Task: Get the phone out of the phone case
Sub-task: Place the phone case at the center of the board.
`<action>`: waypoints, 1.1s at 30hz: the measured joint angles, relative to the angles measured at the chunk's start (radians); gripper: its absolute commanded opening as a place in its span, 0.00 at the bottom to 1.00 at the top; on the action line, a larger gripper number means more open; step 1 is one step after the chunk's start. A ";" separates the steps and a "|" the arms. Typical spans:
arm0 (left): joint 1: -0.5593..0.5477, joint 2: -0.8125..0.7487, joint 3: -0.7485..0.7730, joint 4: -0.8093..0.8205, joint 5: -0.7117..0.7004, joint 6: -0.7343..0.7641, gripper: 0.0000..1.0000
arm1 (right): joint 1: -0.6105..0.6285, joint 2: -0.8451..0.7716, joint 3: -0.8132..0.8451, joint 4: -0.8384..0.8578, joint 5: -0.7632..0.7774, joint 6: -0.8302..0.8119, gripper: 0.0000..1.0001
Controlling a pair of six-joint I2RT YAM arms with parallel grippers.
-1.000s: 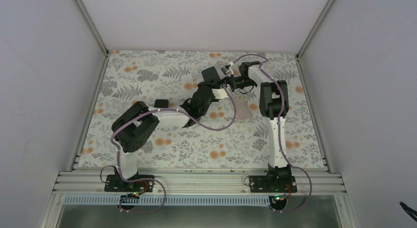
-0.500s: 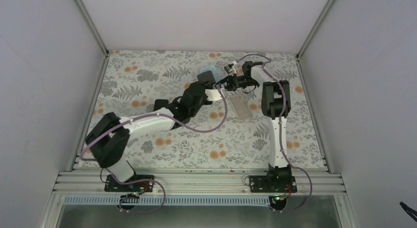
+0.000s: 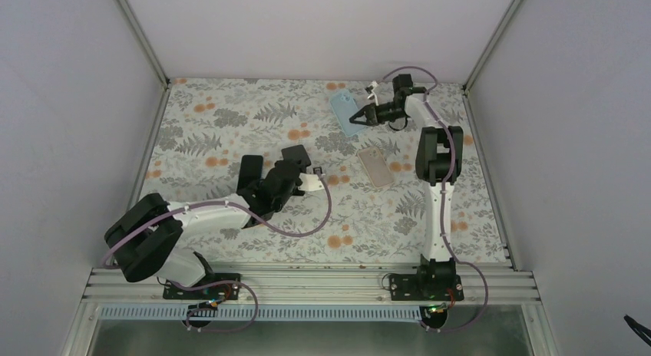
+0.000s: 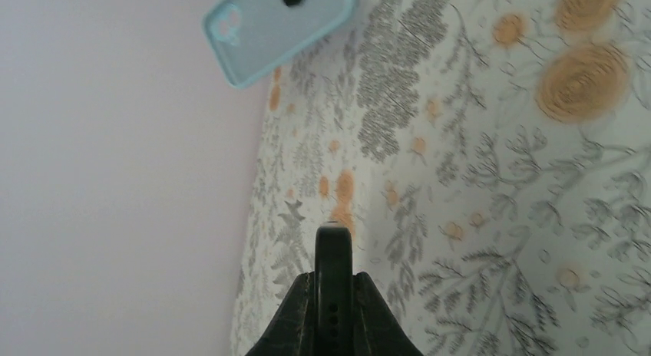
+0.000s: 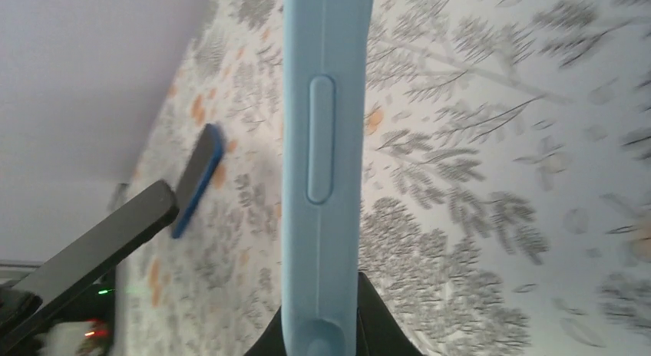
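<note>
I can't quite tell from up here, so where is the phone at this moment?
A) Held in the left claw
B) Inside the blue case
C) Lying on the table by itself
A: the phone is held bare in the left claw, apart from the blue case that the right claw holds.

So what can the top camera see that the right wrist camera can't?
Only the top view plainly shows the broad face of the phone in the left claw, and the broad face of the case. Only the right wrist view shows the button on the case's edge, close up. Both show the blue case held in the right tool, with the flowery table behind.
</note>
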 measured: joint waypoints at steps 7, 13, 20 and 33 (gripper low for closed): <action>-0.014 0.037 -0.106 0.100 -0.016 0.032 0.02 | -0.005 -0.066 0.053 -0.005 0.249 -0.003 0.03; -0.015 0.105 -0.129 0.192 -0.025 0.035 0.02 | -0.041 -0.091 0.074 -0.111 0.319 -0.016 0.03; -0.026 0.200 -0.177 0.333 -0.045 0.072 0.02 | -0.118 -0.161 -0.155 -0.187 0.404 -0.084 0.04; -0.059 0.229 -0.188 0.343 -0.004 0.093 0.42 | -0.202 -0.281 -0.309 -0.176 0.607 -0.134 0.17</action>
